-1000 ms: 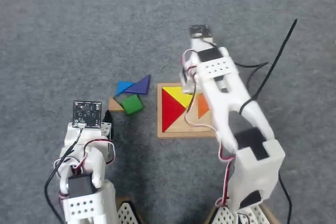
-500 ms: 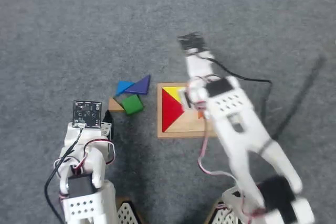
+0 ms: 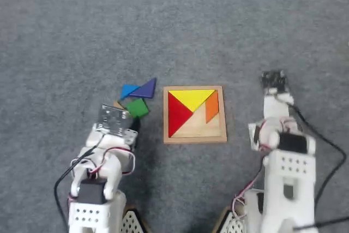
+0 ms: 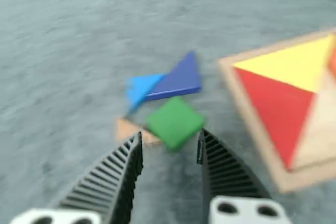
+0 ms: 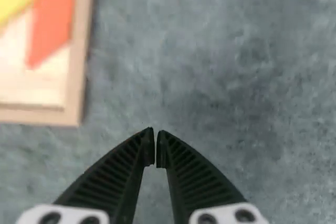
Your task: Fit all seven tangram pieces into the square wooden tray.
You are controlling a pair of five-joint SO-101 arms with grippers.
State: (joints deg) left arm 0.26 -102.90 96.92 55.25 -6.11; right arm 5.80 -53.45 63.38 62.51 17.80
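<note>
On grey carpet [image 3: 65, 42], the wooden tray [image 3: 194, 138] is seen holding a red triangle [image 3: 177, 114], yellow triangle [image 3: 192, 98] and orange piece [image 3: 211, 107]. The green square [image 3: 137, 107], beside blue pieces [image 3: 146, 88], is framed by the spread left gripper [image 4: 170, 135]. The right gripper [image 5: 155, 132] is closed, empty.

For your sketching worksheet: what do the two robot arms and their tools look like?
Left arm and right arm are white, blocky plastic with hole patterns, trailing red, white and black cables. Left tool and right tool have black, ribbed, tapering fingers.

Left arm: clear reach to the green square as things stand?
Likely yes: the left gripper is open and aimed at the green square, with nothing on top of it. A tan piece touching its side might shift.
</note>
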